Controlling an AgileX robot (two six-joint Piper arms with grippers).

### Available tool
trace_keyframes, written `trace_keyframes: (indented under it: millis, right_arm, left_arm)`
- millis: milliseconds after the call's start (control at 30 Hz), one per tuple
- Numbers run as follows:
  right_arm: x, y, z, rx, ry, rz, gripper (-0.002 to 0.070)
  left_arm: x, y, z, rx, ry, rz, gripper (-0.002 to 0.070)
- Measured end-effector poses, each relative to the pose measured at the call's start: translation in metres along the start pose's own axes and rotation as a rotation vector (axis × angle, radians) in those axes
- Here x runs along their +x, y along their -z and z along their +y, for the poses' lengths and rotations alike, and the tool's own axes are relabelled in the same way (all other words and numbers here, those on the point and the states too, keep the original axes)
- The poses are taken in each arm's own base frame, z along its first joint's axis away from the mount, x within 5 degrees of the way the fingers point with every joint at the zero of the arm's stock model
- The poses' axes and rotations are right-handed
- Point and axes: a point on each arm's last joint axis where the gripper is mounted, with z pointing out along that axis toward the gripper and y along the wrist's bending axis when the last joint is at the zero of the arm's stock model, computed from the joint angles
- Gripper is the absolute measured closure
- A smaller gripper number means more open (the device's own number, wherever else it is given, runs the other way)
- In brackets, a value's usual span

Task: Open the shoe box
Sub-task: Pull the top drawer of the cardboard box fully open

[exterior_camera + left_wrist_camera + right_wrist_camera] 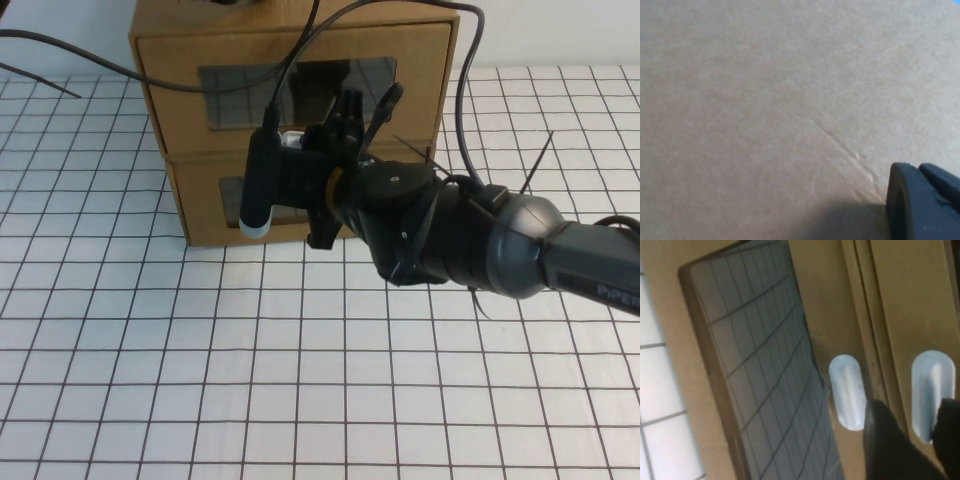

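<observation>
With jaws apart at the shoe box (300, 60) front, the right gripper (368, 100) should straddle the pale oval pull (932, 390) squarely before clenching (the left gripper (920, 197) sits against plain cardboard, its grip impossible to tell).

shoe box (180, 100): at 12 o'clock on the table; its top is cut off by the high view's edge.
lower drawer front (205, 215): mostly hidden behind the right arm (480, 245).
right arm: runs out of the high view at 3 o'clock.
right gripper (370, 98): at the box front, toward 12 o'clock; its base is masked by the wrist camera (258, 180).
pull tab (932, 385): partly covered by the right gripper; contact cannot be told.
left gripper (922, 205): only a dark piece shows, cut off, against blurred cardboard (765, 100); which face it is cannot be told.
</observation>
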Motion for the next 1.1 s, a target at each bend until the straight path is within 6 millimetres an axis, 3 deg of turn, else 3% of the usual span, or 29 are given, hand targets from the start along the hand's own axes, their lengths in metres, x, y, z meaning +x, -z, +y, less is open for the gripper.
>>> trace_keyframes:
  millis: [400, 667, 1100]
  right_arm:
    - [-0.007, -0.011, -0.005, 0.035, 0.014, -0.007, 0.0486]
    - [-0.006, -0.013, -0.006, 0.067, 0.048, 0.005, 0.0603]
    - [-0.006, -0.013, -0.006, 0.091, 0.068, 0.014, 0.0664]
  left_arm:
    - [0.000, 0.000, -0.001, 0.008, 0.001, 0.006, 0.0677]
    - [0.000, 0.000, -0.001, 0.012, 0.003, 0.008, 0.0677]
    - [0.001, 0.000, -0.002, 0.020, 0.009, 0.019, 0.0677]
